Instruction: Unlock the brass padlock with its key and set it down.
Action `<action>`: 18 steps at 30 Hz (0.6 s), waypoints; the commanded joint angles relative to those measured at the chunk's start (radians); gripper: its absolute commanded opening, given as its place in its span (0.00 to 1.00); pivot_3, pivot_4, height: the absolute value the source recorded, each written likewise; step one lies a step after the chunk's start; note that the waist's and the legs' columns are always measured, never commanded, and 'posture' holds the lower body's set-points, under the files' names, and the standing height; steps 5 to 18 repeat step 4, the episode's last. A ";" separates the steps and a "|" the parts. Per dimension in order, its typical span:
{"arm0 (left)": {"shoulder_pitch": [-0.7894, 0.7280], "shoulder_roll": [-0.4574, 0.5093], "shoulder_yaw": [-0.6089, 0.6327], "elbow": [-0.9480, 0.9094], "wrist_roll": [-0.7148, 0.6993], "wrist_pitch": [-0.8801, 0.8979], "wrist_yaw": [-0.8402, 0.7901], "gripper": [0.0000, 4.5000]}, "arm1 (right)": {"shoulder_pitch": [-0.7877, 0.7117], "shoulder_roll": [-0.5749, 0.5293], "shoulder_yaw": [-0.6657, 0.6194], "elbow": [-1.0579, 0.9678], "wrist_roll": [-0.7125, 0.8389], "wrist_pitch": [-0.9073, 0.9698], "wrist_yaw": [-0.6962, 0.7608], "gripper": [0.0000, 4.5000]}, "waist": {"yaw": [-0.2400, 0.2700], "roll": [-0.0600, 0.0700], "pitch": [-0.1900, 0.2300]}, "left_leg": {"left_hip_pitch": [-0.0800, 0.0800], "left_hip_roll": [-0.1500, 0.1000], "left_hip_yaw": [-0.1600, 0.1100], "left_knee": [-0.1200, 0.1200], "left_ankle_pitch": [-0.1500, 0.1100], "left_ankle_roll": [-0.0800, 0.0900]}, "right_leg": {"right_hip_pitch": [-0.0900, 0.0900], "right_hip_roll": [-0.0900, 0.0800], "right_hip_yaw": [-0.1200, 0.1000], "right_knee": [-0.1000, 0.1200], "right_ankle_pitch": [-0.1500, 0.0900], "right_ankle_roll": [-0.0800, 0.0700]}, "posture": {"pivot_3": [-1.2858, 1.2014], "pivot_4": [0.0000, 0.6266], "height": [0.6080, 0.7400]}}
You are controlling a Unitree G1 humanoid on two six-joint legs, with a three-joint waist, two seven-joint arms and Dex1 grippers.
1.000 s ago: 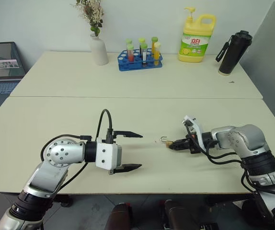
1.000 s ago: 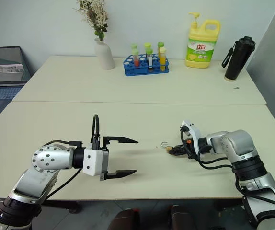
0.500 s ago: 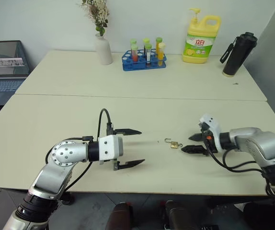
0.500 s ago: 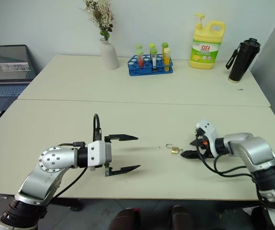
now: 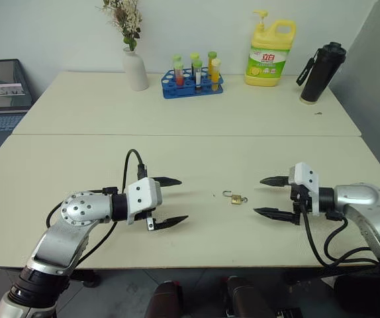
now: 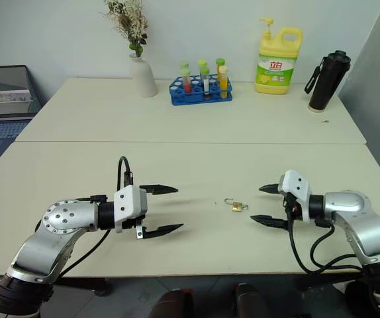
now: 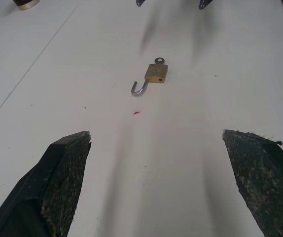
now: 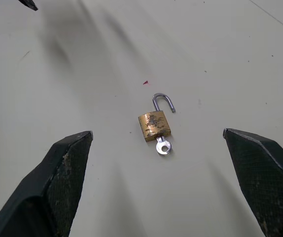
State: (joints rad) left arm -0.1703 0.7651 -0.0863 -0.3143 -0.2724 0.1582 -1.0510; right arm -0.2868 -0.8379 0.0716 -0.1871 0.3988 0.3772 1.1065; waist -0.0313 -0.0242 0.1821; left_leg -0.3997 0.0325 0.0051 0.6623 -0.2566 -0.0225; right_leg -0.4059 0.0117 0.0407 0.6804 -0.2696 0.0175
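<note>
With the brass padlock (image 8: 154, 126) lying unlocked on the table (image 5: 196, 152), the key (image 8: 162, 146) in it, between my released left gripper (image 5: 174, 201) and right gripper (image 5: 270, 197), I risk nudging it when retracting.

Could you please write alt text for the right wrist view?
A brass padlock lies flat on the pale table, its silver shackle swung open and the key in its base. The right gripper has its black fingers spread wide, touching nothing.
</note>
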 commanded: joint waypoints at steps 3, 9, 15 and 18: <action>0.006 0.019 0.008 -0.061 -0.027 0.031 -0.024 1.00 | -0.023 -0.035 -0.019 -0.024 -0.019 -0.039 0.041 0.99 | 0.002 0.000 0.000 | 0.000 0.000 0.000 0.000 0.000 0.000 | 0.000 0.000 0.000 0.000 0.000 0.000 | 0.52 0.24 1.00; 0.007 0.017 0.005 -0.064 -0.029 0.031 -0.028 1.00 | -0.024 -0.036 -0.018 -0.018 -0.023 -0.043 0.045 0.99 | 0.002 0.000 0.000 | 0.000 0.000 0.000 0.000 0.000 0.000 | 0.000 0.000 0.000 0.000 0.000 0.000 | 0.52 0.24 1.00; 0.007 0.017 0.005 -0.064 -0.029 0.031 -0.028 1.00 | -0.024 -0.036 -0.018 -0.018 -0.023 -0.043 0.045 0.99 | 0.002 0.000 0.000 | 0.000 0.000 0.000 0.000 0.000 0.000 | 0.000 0.000 0.000 0.000 0.000 0.000 | 0.52 0.24 1.00; 0.007 0.017 0.005 -0.064 -0.029 0.031 -0.028 1.00 | -0.024 -0.036 -0.018 -0.018 -0.023 -0.043 0.045 0.99 | 0.002 0.000 0.000 | 0.000 0.000 0.000 0.000 0.000 0.000 | 0.000 0.000 0.000 0.000 0.000 0.000 | 0.52 0.24 1.00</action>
